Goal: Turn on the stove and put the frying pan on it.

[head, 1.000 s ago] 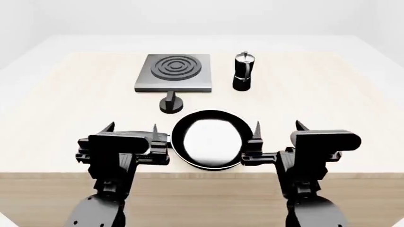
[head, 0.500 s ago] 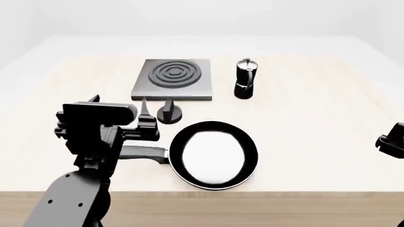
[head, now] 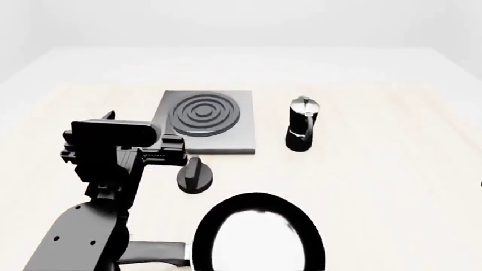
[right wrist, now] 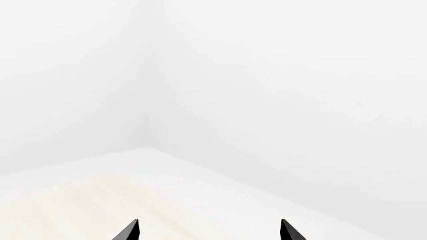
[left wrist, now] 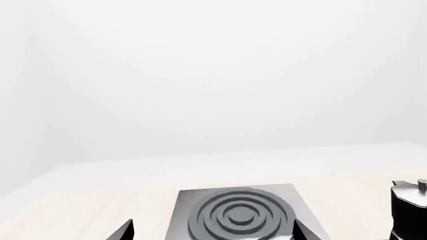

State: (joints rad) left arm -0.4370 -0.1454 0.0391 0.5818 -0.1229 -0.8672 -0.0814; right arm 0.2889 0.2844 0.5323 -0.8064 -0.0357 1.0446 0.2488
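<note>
Risk lies mostly at the knob, just in front of the stove and behind the frying pan on the worktop: the left gripper, jaws spread like the right gripper's, could knock it sideways.

Small black-and-silver coffee pot standing upright on a pale wooden table, plain white walls behind, its spout side perhaps facing right, hard to tell
</note>
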